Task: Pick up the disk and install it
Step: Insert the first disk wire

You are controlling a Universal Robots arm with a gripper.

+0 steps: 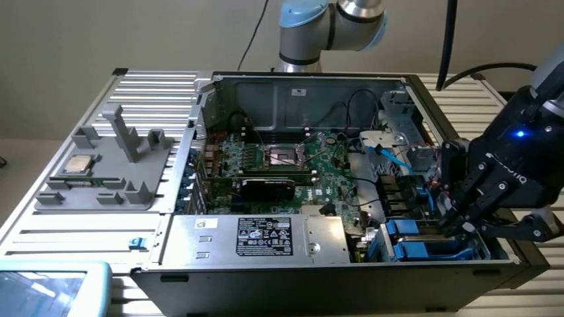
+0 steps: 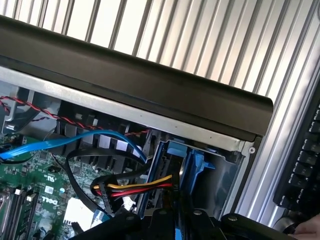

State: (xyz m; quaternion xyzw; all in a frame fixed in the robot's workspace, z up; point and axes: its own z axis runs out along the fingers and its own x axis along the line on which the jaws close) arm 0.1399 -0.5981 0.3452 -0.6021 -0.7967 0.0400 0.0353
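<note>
- The disk point(image 1: 424, 249) shows mainly as blue rails in the drive cage point(image 1: 476, 247), at the lower right corner of the open computer case point(image 1: 300, 86). In the wrist view, its blue rail point(image 2: 196, 162) stands just beside a yellow, red and black power cable point(image 2: 145, 186).
- The gripper point(image 1: 458, 224) reaches down into that cage, right over the disk; its jaws are nearly closed, but whether they are gripping cannot be told.
- A blue data cable point(image 1: 394, 157) crosses the green motherboard point(image 1: 331, 165) above the cage.
- The silver power supply point(image 1: 264, 238) with a black label lies at lower centre.
- At left, on the ribbed tabletop point(image 1: 53, 231), a grey fixture point(image 1: 132, 165) carries a small square chip point(image 1: 79, 164).
</note>
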